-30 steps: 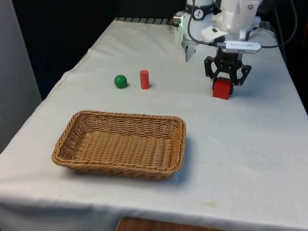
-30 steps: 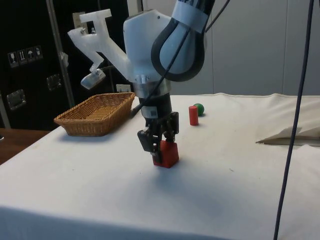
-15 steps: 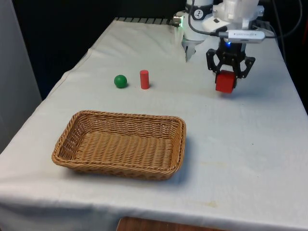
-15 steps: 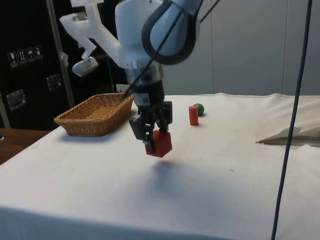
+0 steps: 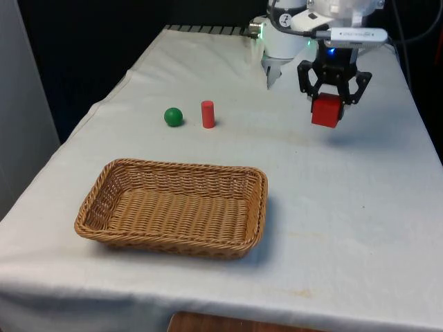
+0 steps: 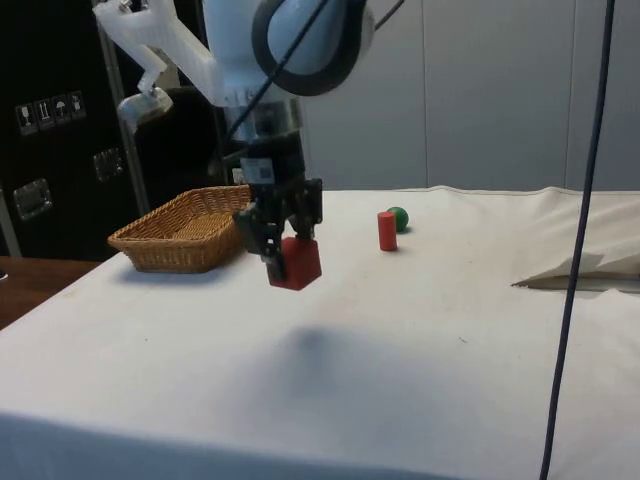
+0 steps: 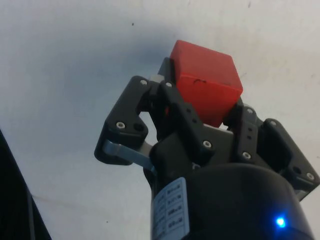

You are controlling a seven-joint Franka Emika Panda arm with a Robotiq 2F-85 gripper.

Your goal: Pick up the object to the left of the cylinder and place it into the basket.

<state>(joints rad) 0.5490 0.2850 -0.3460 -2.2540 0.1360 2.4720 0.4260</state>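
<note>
The gripper (image 5: 333, 104) hangs above the surface (image 5: 360, 228), its fingers (image 7: 172, 107) pinching a red cube (image 5: 326, 111) between them, at the cylinder's (image 5: 208, 114) three o'clock in the front view.

Bare cloth is lying open across the middle of the front frame, between the basket (image 5: 173, 207) at lower left and the frame's right side. Only the red cylinder (image 5: 208, 114) and green ball (image 5: 173, 116) are standing at upper left, just beyond the basket.

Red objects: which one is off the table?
The red cube, held in the end effector above the cloth; the red cylinder stands on the table.
</note>
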